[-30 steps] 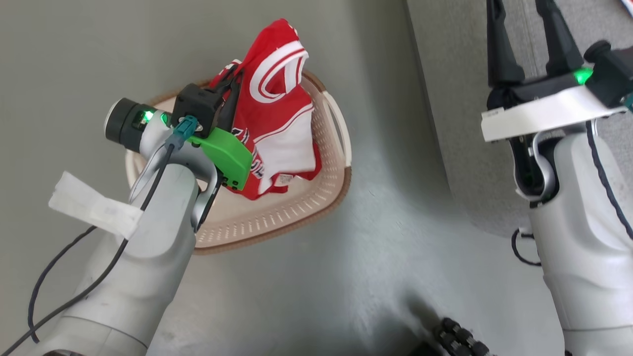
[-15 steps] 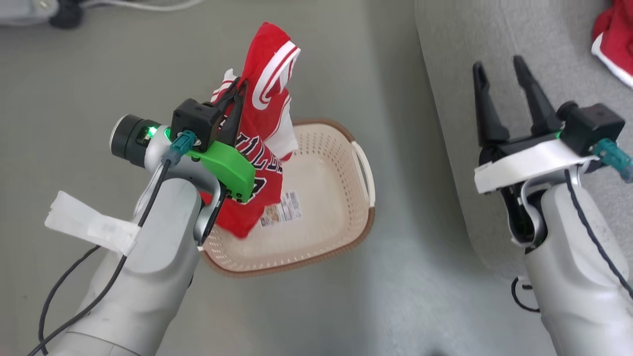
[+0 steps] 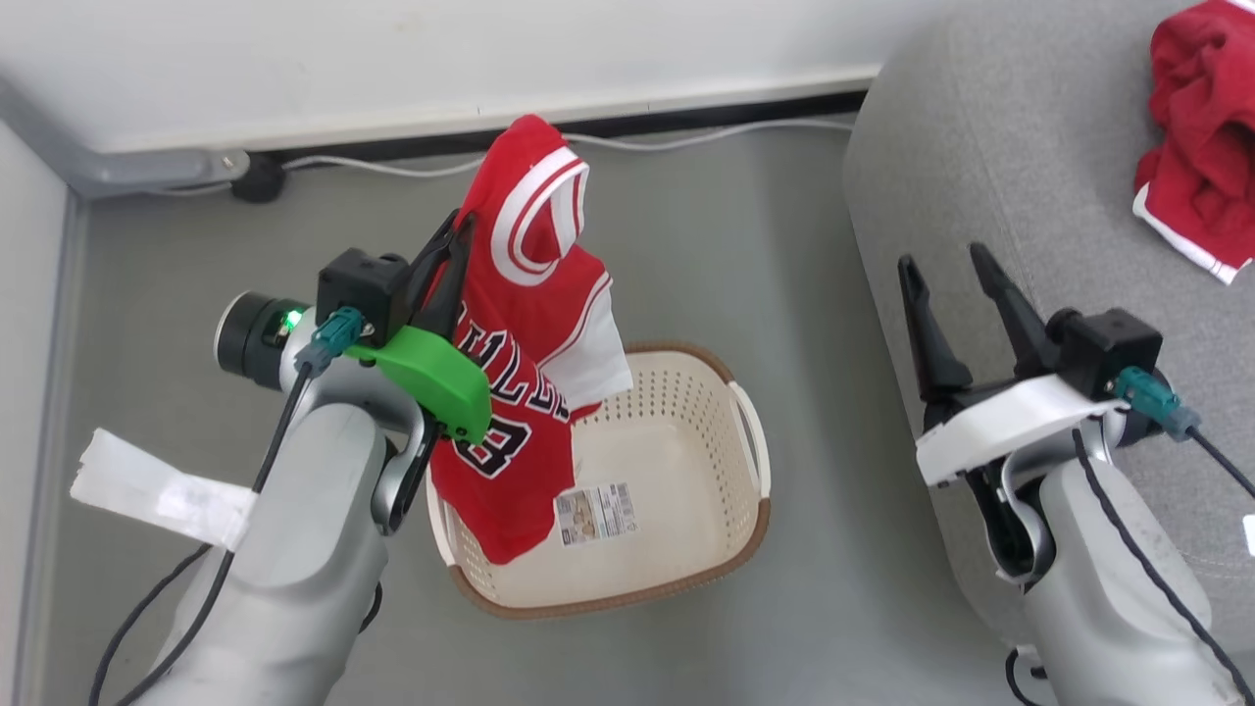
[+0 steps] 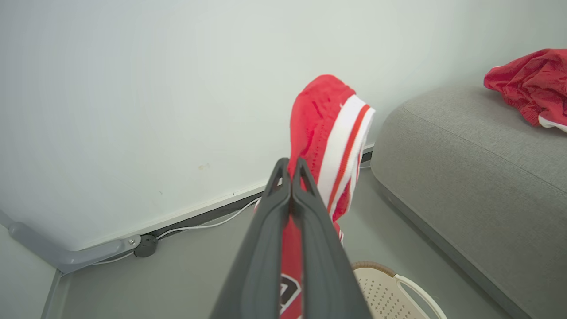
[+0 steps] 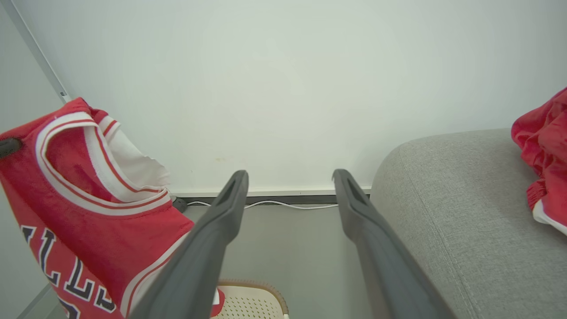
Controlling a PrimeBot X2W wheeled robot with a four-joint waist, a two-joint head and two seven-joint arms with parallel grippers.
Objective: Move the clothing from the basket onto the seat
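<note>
At the centre of the head view, a red jersey (image 3: 525, 324) with white trim and black lettering hangs in the air, its hem over the left side of the cream basket (image 3: 701, 431) on the grey floor (image 3: 784, 245). The left gripper (image 3: 454, 233) pinches it near the collar, fingers closed on the cloth. At right, the right gripper (image 3: 942, 257) is spread apart, holding nothing, before the grey sofa (image 3: 1020, 167). A second red garment (image 3: 1201, 176) lies crumpled on the sofa, upper right.
</note>
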